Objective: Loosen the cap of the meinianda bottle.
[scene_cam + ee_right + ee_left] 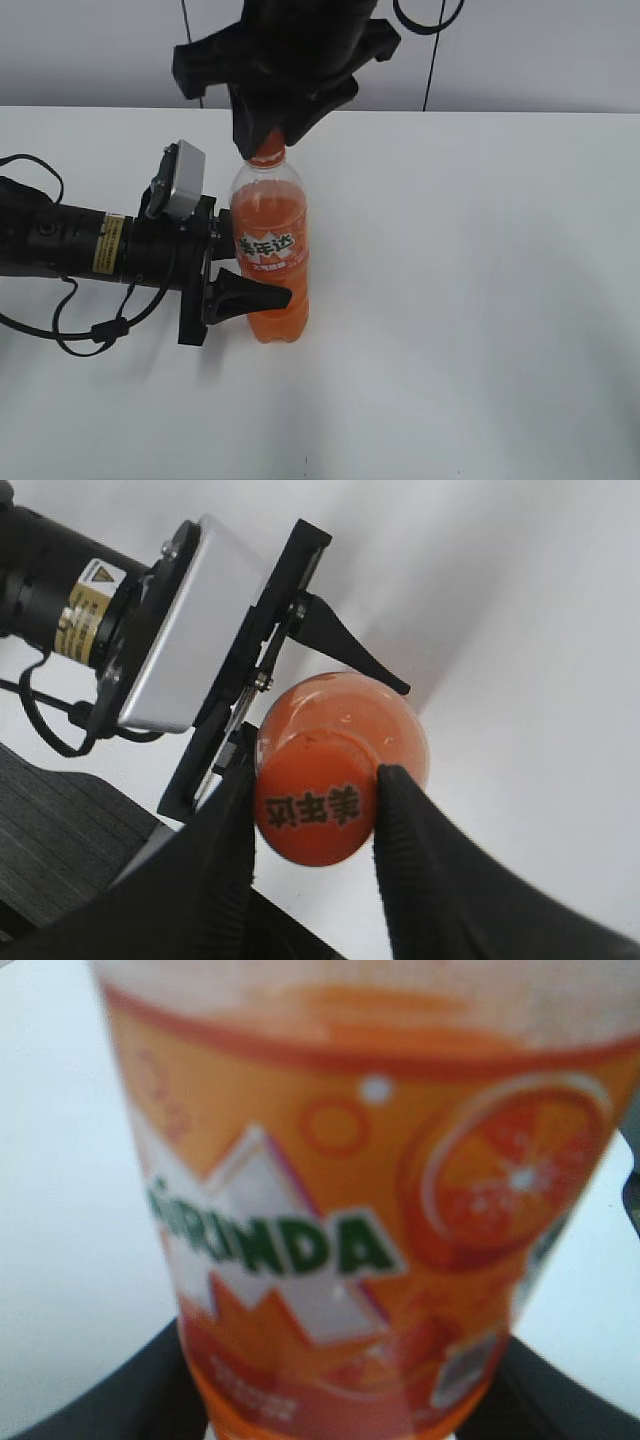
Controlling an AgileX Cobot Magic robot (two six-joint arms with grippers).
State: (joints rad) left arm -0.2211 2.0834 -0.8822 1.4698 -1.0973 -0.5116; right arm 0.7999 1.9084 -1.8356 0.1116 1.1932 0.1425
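Two grippers work on one upright bottle (270, 250), which stands on the white table (480, 300) a little left of the middle. Its long axis runs straight up, so the cap (267, 153) sits at the very top, directly under the right gripper (268, 140) that comes down from above. In the right wrist view that gripper's two black fingers (225, 850) flank the cap on either side, and both pads look pressed against its rim; the jaws stand partly closed, seemingly gripping the cap, though how firm the hold is cannot be told.

The left gripper (240, 285) reaches in from the left along the table, its arm lying level and so at right angles to the bottle's axis. Its jaws sit about half open around the lower body at label height, one finger in front of the bottle and the other behind, apparently bracing it. The left wrist view shows mostly the label, close and blurred.

Since the cap's turning axis is the bottle's own vertical one, the twist likely falls to the right gripper, the nearer one to the cap, while the left one keeps the body from spinning.
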